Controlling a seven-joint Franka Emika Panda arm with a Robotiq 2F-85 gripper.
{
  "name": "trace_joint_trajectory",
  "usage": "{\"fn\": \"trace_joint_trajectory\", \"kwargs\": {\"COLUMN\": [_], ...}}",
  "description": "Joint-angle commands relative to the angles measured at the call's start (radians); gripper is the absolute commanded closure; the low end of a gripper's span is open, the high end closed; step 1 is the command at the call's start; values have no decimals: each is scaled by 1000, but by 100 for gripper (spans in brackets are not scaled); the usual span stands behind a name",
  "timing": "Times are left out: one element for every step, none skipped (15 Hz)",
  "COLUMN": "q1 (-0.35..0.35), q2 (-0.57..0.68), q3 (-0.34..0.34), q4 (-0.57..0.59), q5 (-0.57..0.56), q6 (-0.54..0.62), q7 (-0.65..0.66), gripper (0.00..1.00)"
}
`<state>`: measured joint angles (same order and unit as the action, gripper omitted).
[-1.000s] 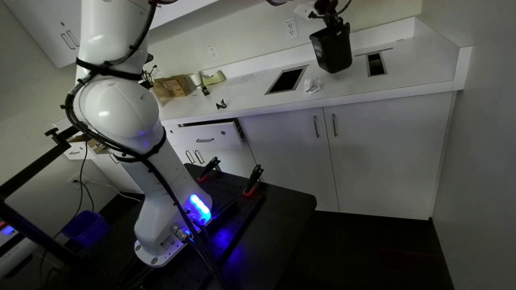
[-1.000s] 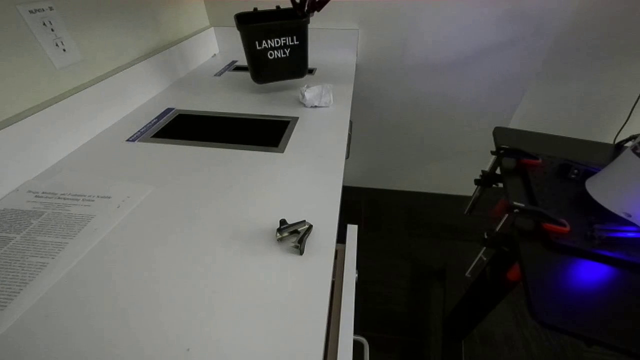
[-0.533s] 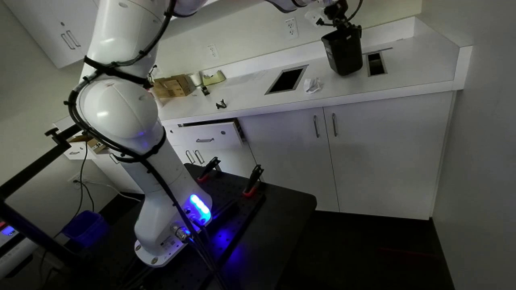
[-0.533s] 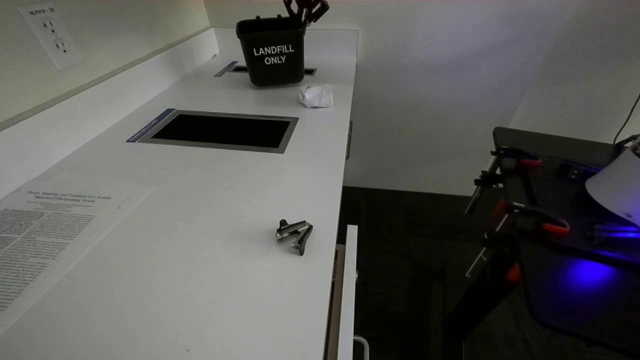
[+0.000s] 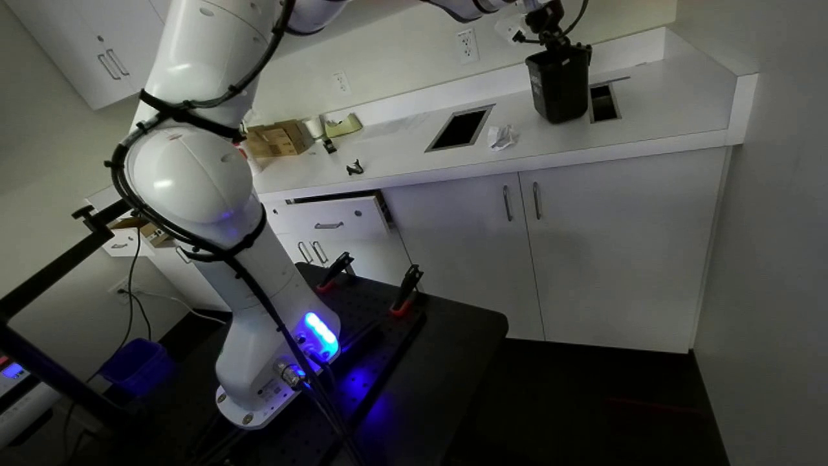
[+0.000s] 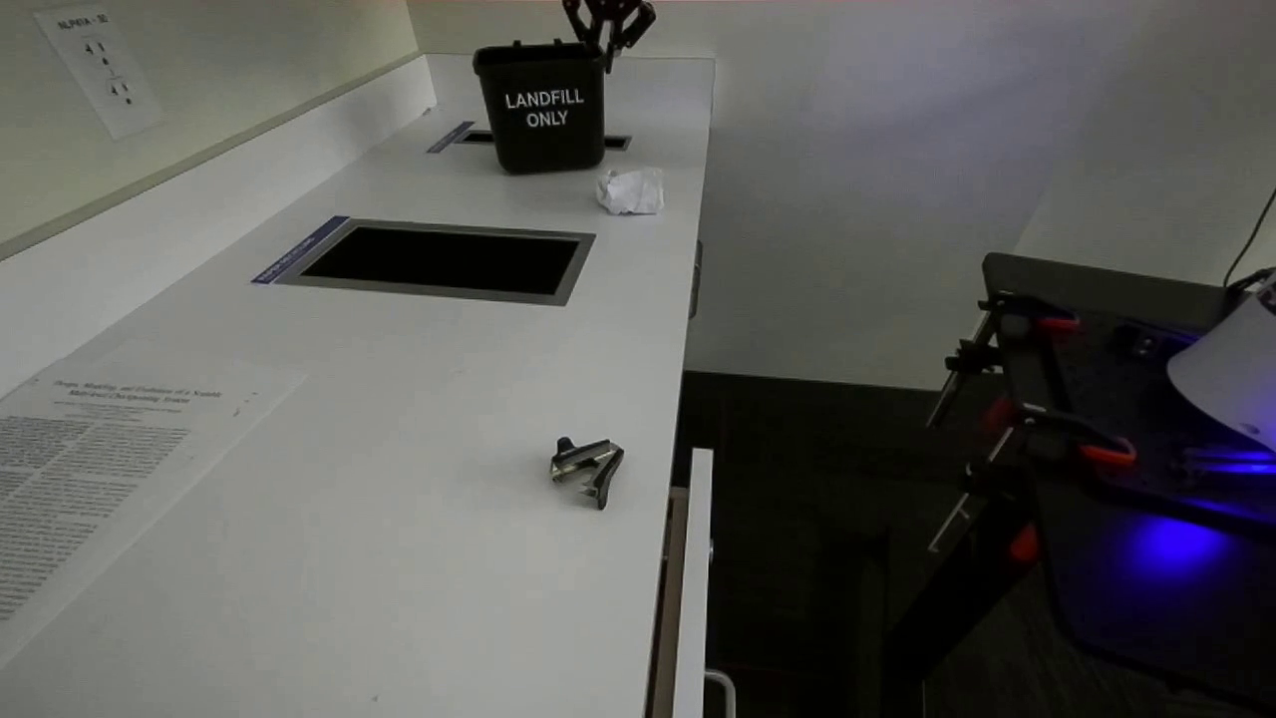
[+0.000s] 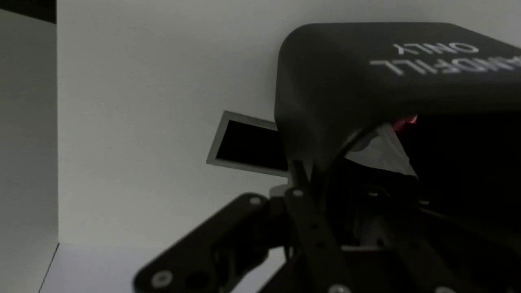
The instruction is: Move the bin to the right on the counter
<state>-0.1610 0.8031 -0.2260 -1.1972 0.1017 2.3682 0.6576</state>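
My black jointed claw [image 6: 604, 56] opening to let go of the tapered black plastic bin [image 6: 543, 110] at its rim, bin upright on white countertop [image 6: 429, 399]

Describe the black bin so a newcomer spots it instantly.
In an exterior view, find the long white counter. Follow it past the larger dark inset and crumpled white paper to the bin. It's upright, tapered and marked LANDFILL ONLY in white, unlike those two.
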Motion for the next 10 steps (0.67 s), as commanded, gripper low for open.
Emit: {"fn": "trace_joint_trajectory", "kwargs": {"q1": [-8,-7,-6,-4,-2,3,5,12,16,22], "q2": [7,4,-2,-7,-13,-25,-35,-63,-88,-120], "q3": [4,2,3,1,2,-1,-1,-3,-2,-4], "q4": [46,46,43,40,35,25,19,-6,-29,-53], "q5": [9,8,9,6,5,2,1,0,-3,-6], "q6": [-51,-54,-55,-53,-50,-45,-55,-70,-69,-81], "q7": [11,13,12,14,13,14,15,15,5,0], "gripper": [45,38,30,23,15,8,1,0,0,0]}}
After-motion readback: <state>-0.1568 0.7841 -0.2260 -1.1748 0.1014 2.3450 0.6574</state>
